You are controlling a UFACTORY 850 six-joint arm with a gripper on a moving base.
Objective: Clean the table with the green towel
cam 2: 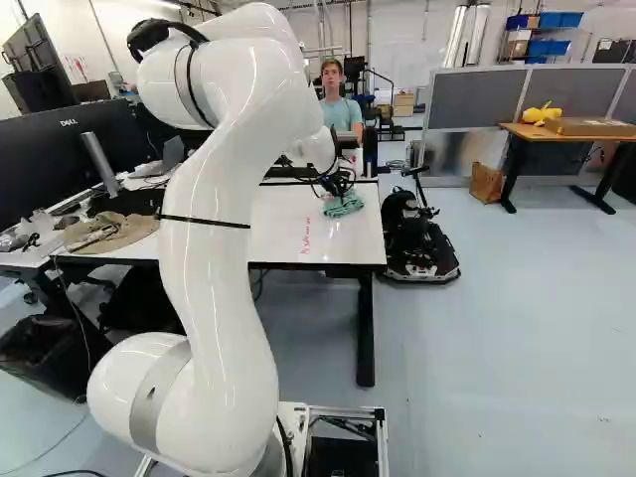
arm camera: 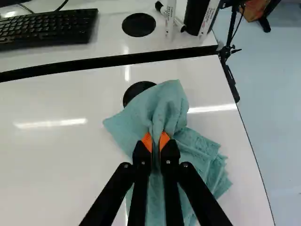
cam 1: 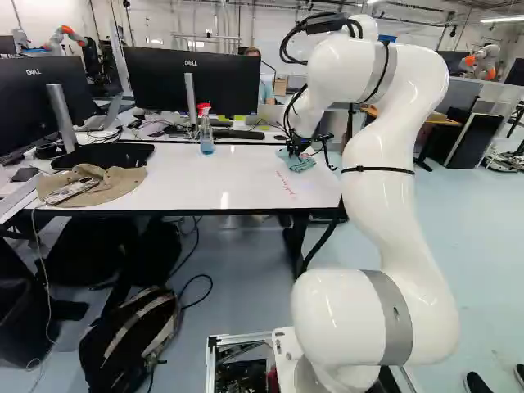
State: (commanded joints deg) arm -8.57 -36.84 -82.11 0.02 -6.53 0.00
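In the left base view, holds the towel [cam 1: 301, 164] in the gripper [cam 1: 296, 149], near the far right corner of the table [cam 1: 180, 180]. Shows a spray bottle [cam 1: 206, 139] upright by the far edge, with blue liquid inside.

In the right base view, shows a black bin [cam 2: 48, 350] on the floor at the left, contents too dark to tell.

In the wrist view, clamps the towel's raised fold between both pads [arm camera: 147, 141]. Runs its long axis roughly along the gripper, with loose folds fanning toward the table's side edge.
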